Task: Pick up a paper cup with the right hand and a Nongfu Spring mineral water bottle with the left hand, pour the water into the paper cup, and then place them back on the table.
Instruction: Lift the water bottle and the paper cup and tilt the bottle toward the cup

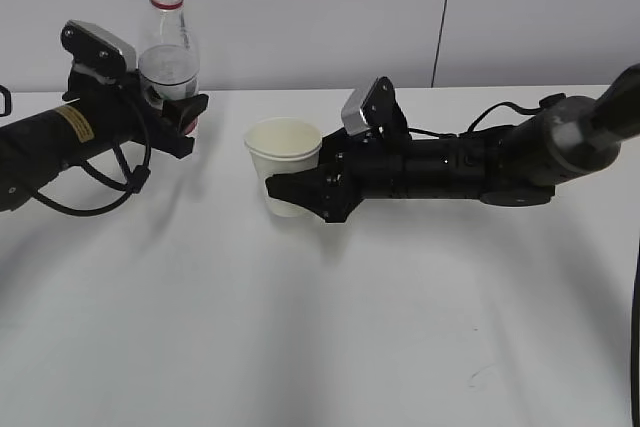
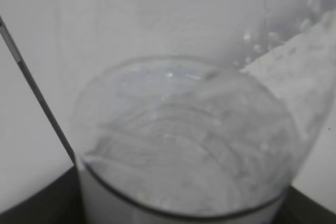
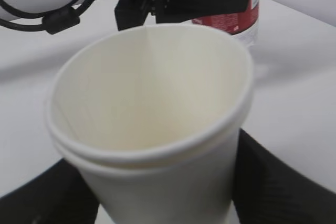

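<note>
The paper cup [image 1: 284, 164] stands upright at the middle of the white table [image 1: 330, 337], empty inside in the right wrist view [image 3: 152, 103]. My right gripper [image 1: 291, 188] is shut on its lower half; black fingers [image 3: 278, 182] flank it. The clear water bottle [image 1: 168, 52] is upright at the far left, uncapped, with a red neck ring and partly filled with water. My left gripper [image 1: 180, 115] is shut on its red label [image 3: 231, 22]. The left wrist view is filled by the bottle's body and water [image 2: 184, 140]. I cannot tell whether cup or bottle is off the table.
Black cables [image 1: 100, 182] loop under the left arm. A grey wall with a vertical seam [image 1: 443, 17] stands behind the table's far edge. A small dark scratch [image 1: 482, 375] marks the tabletop at the front right.
</note>
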Controlling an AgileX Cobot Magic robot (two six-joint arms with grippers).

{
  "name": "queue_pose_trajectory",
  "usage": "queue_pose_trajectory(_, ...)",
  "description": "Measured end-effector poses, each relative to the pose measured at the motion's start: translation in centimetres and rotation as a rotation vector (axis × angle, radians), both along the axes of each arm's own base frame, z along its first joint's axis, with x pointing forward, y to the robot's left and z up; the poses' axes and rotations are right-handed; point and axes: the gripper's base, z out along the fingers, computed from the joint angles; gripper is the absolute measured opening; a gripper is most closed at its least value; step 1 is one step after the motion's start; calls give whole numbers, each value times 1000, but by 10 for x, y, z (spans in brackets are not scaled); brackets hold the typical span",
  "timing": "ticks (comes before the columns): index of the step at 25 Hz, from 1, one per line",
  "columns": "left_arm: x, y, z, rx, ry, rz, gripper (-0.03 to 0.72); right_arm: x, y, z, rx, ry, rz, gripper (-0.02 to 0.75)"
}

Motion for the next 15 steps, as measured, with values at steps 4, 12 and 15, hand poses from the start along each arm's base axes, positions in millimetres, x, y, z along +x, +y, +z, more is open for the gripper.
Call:
queue_pose_trajectory(4, 6, -2, 5, 92, -55, -32, 427, -2, 5, 1, 5, -5, 11, 500)
queue_pose_trajectory(12, 7, -3, 5, 285, -173, -73, 427, -1, 7, 3, 32, -15, 2, 500)
queue_pose_trajectory(15, 7, -3, 5, 346, -213, -84, 427, -2, 8, 4, 41, -30, 15, 500)
